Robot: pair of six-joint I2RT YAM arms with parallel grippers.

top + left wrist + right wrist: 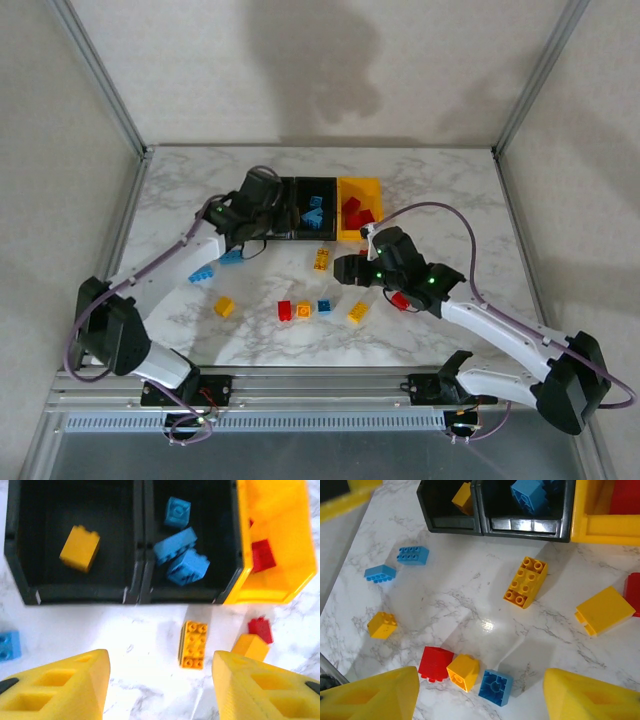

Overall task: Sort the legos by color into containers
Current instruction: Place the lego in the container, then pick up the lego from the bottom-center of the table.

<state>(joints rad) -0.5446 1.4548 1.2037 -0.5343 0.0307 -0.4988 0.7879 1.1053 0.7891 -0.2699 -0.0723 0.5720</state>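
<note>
Aim is mattering. My right hand (pixel 480 692) is hanging open, empty; I am targeting the yellow brick (pixel 462 671) alone.

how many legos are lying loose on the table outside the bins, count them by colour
blue legos: 3
yellow-orange legos: 5
red legos: 3
total in view on the table: 11
</note>
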